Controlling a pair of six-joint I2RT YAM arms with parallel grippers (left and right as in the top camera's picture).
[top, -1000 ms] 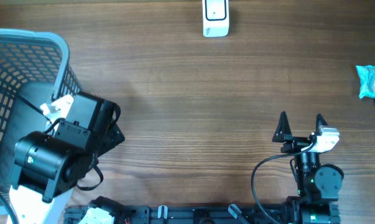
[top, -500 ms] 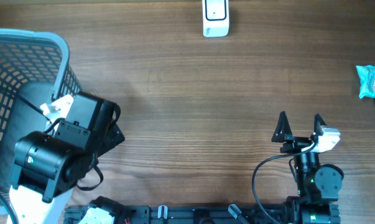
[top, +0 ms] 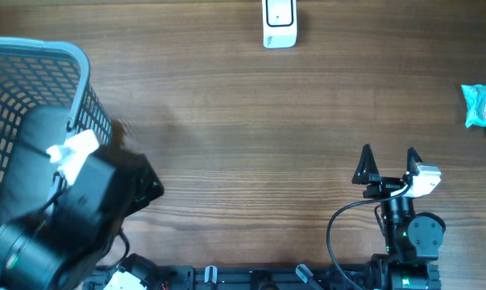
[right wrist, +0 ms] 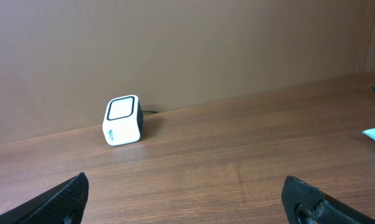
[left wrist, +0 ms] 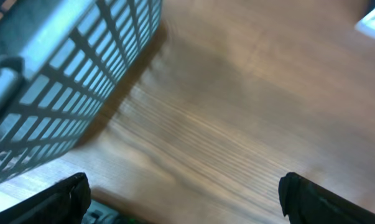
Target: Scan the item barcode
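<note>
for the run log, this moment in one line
left gripper open, empty, by basket | right gripper open, empty | packet untouched, right edge | scanner far edge

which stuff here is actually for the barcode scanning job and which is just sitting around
For the job: white scanner at the far side, centre; teal packet at the right edge, likely the item to scan.

Lying about: grey mesh basket on the left, with no clear part in scanning.
</note>
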